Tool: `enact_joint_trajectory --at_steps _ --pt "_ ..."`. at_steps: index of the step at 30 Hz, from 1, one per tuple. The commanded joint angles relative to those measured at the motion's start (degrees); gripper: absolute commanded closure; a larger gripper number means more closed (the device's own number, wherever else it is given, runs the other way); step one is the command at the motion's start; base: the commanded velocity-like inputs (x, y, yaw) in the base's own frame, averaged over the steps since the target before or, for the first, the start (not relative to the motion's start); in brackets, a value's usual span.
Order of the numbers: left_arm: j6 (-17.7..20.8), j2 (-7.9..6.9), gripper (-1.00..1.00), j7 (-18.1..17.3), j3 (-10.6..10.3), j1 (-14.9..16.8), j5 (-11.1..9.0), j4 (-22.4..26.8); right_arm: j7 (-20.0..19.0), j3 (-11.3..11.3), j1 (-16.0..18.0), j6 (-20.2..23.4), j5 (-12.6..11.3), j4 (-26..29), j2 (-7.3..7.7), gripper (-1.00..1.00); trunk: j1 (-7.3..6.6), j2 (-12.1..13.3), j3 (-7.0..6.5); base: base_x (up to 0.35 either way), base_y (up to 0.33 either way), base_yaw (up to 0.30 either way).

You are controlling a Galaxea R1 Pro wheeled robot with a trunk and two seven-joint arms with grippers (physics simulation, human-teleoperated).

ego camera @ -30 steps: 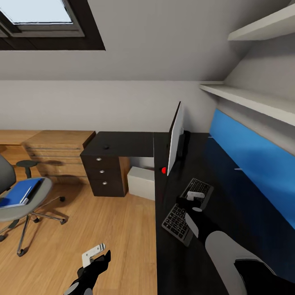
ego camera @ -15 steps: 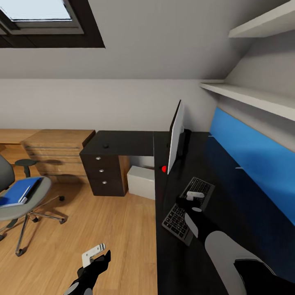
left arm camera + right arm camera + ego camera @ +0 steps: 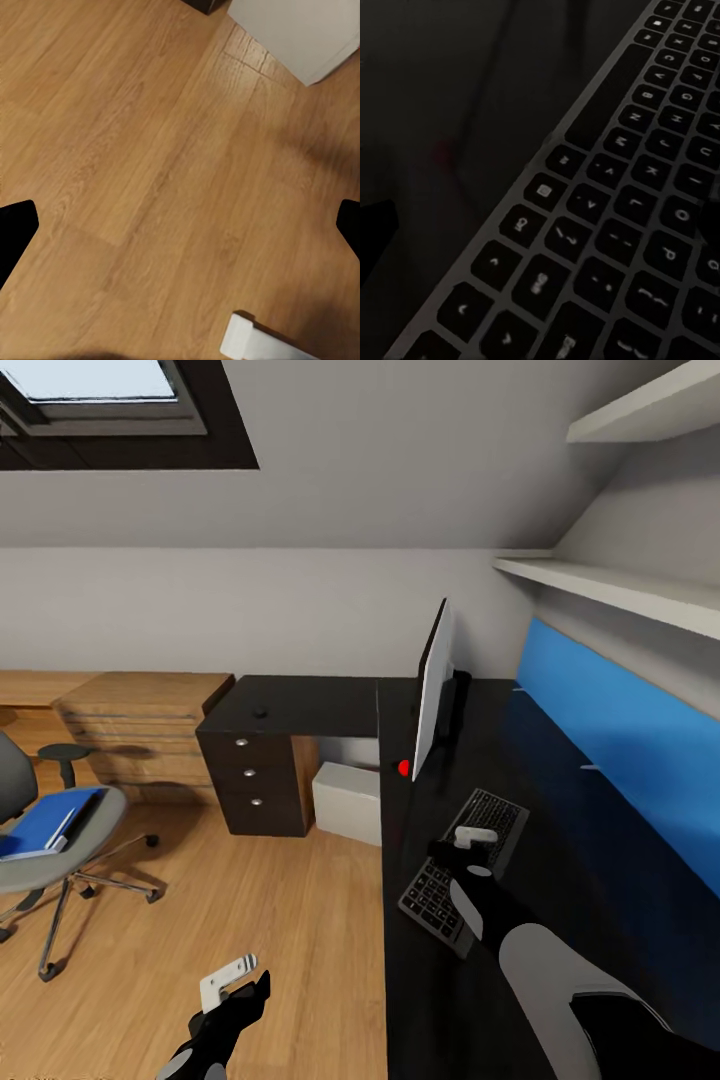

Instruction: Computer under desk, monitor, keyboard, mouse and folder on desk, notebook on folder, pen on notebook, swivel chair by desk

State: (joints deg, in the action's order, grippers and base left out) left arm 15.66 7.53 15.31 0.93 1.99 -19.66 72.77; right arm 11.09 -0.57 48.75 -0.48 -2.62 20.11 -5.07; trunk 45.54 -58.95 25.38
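The right tool (image 3: 468, 848) hangs low over the keyboard (image 3: 462, 866), which lies at an angle on the desk (image 3: 560, 900). In the right wrist view the rows of black keys (image 3: 615, 225) run just under it, with the bare glossy top alongside; whether its fingers are apart or together I cannot tell. Just beyond this tool stands the monitor (image 3: 432, 688), seen nearly edge-on, upright on the desk near the corner of the L.

The left tool (image 3: 232, 982) hovers over the wooden floor (image 3: 270, 920), off the desk's near edge. Its dark fingertips (image 3: 16, 229) sit at opposite sides of the left wrist view — spread wide apart, with nothing between them but floorboards. Ahead of it, under the desk, stands the pale grey computer (image 3: 347, 802), whose corner also shows in the left wrist view (image 3: 300, 34).

Farther out to this tool's left is the swivel chair (image 3: 50, 830), well apart from the desk. On its seat lies the blue folder (image 3: 40, 826), with a dark notebook (image 3: 82, 818) along its edge. The small black mouse (image 3: 260, 712) sits on the far wing of the desk, above the drawers (image 3: 250, 785).
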Motion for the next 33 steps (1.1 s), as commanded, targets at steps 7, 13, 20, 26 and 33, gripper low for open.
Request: enact_joint_trajectory --at_steps 7,13,20,26,33 --pt "0.2 0.03 -1.0 0.2 0.0 0.0 -0.6 0.1 0.1 -0.1 0.0 0.0 -0.3 0.0 -0.02 -1.0 0.01 -0.1 0.12 0.0 0.0 0.037" --pt "0.2 0.03 -1.0 0.2 0.0 0.0 -0.6 0.1 0.1 -0.1 0.0 0.0 -0.2 0.0 -0.02 -1.0 0.01 -0.1 0.13 0.0 0.0 0.004" --pt "0.2 0.03 -1.0 0.2 0.0 0.0 -0.6 0.1 0.2 -0.1 0.0 0.0 -0.2 0.0 -0.02 -1.0 0.01 -0.1 0.13 0.0 0.0 0.0" --pt "0.2 0.11 -1.0 0.3 0.0 0.0 -0.6 0.1 0.2 -0.1 0.0 0.0 -0.2 0.0 0.0 -1.0 1.11 -2.1 1.03 0.0 0.0 0.0" --pt "0.2 0.11 -1.0 0.3 0.0 0.0 -0.6 0.1 0.2 -0.2 0.0 0.0 -0.2 0.0 0.06 -1.0 2.65 -4.9 2.28 0.0 0.0 0.0"
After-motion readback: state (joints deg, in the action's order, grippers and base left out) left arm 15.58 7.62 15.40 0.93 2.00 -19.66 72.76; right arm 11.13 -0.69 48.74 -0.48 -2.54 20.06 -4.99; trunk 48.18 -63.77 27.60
